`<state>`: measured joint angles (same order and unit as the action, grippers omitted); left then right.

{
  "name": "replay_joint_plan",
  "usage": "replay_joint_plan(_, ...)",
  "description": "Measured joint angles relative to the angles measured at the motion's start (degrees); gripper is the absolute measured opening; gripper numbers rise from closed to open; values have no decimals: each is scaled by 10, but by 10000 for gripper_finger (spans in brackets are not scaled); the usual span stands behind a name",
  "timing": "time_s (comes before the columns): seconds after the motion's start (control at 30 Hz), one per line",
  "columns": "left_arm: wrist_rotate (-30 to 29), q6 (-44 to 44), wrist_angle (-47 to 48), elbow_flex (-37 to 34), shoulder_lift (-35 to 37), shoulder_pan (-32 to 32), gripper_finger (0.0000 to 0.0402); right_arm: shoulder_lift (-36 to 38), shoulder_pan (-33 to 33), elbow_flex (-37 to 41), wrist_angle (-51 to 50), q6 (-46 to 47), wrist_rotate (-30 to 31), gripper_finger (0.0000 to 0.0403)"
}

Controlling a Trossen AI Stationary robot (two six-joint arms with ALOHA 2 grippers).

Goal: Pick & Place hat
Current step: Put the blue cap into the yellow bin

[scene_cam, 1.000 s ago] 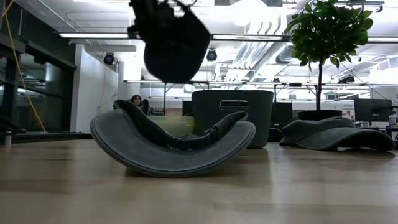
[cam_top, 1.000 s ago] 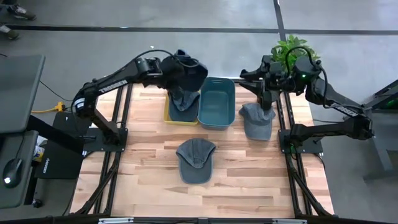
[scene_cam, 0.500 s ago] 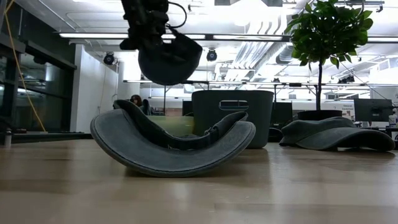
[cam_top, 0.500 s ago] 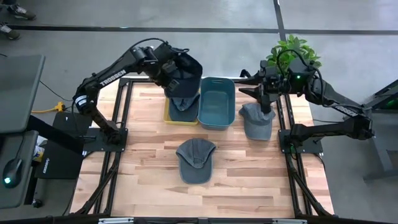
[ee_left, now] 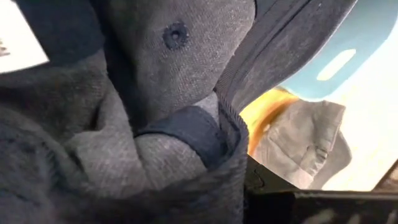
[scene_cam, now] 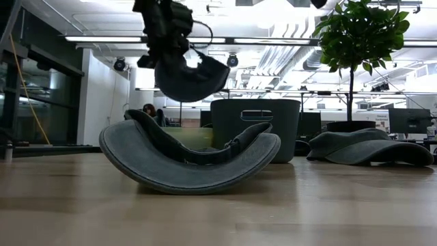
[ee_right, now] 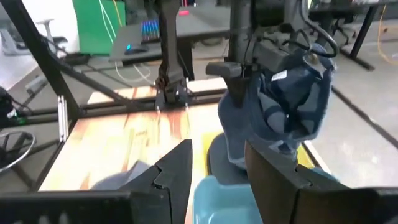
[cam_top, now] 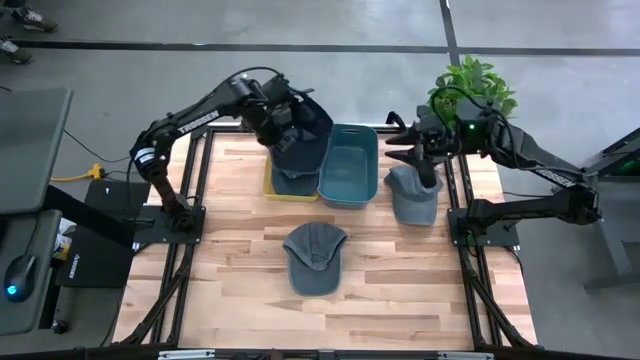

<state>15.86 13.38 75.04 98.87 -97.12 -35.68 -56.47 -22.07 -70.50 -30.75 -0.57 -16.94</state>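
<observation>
Wooden surface (cam_top: 230,300), office behind. Left gripper (cam_top: 283,112) has its jaws clamped on a navy hat (cam_top: 303,135), hanging above the yellow bin (cam_top: 270,186), whose contents are mostly hidden. Right gripper (cam_top: 405,150) hovers over a grey hat (cam_top: 412,200), jaws apart.

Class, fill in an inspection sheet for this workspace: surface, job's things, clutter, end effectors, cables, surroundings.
Surface: wooden table, bare at the near edge.
Job's things: dark hat held over the yellow bin, which holds a grey hat; teal bin beside it; grey hats at centre and right.
Clutter: nothing seen.
End effectors: left end effector shut on the dark hat; right end effector open above the right hat.
Cables: yellow cable left of the table.
Surroundings: potted plant, desk.
</observation>
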Motion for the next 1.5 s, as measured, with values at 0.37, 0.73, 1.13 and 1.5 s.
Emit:
replay_joint_plan(0.37,-14,4,33,0,-65,0,5,0,0,0,-72,-10,0,142)
replay_joint_plan(0.73,6,8,36,-1,-107,-17,5,0,0,0,-106,-16,0,142)
replay_joint_plan(1.13,78,18,31,-55,-122,-47,5,22,0,0,-148,-29,18,142)
replay_joint_plan(1.5,140,61,-76,-151,-122,-52,8,58,0,2,-177,-48,52,142)
